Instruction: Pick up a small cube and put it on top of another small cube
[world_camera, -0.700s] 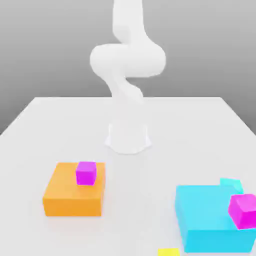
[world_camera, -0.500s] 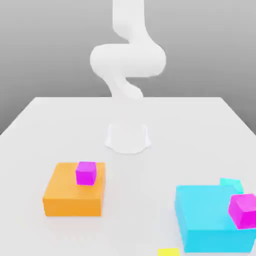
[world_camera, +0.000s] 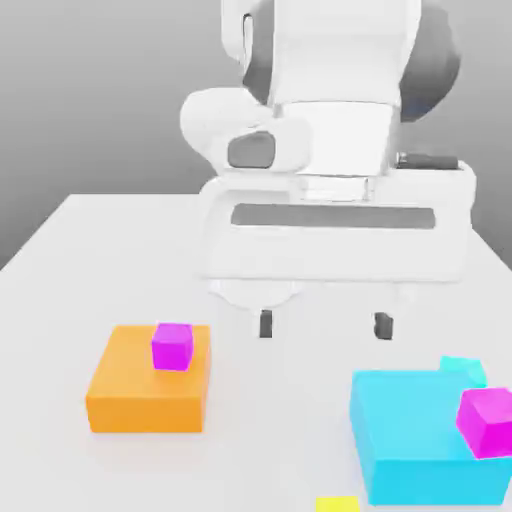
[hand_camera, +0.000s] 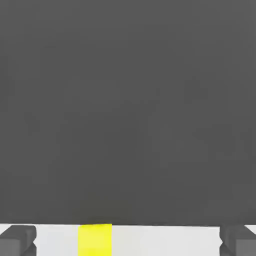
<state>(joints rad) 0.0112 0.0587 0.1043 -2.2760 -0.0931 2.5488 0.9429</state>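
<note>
My gripper (world_camera: 324, 325) hangs open above the table's middle, its two dark fingertips (world_camera: 265, 323) set wide apart with nothing between them. One small magenta cube (world_camera: 172, 346) rests on a large orange block (world_camera: 148, 393) at the exterior view's left. Another small magenta cube (world_camera: 487, 421) sits on top of the right edge of a large cyan block (world_camera: 415, 440). A small cyan cube (world_camera: 462, 368) peeks out behind that block. A small yellow cube (world_camera: 337, 504) lies at the near edge. In the hand view the yellow cube (hand_camera: 95, 239) lies between the fingers (hand_camera: 17, 240) of the gripper (hand_camera: 128, 240).
The white table (world_camera: 60, 290) spreads around the blocks. The arm's white base (world_camera: 255, 290) stands behind the hand, mostly covered by it.
The hand has come into the exterior view, large and near, covering the arm's base. The blocks and cubes have not moved.
</note>
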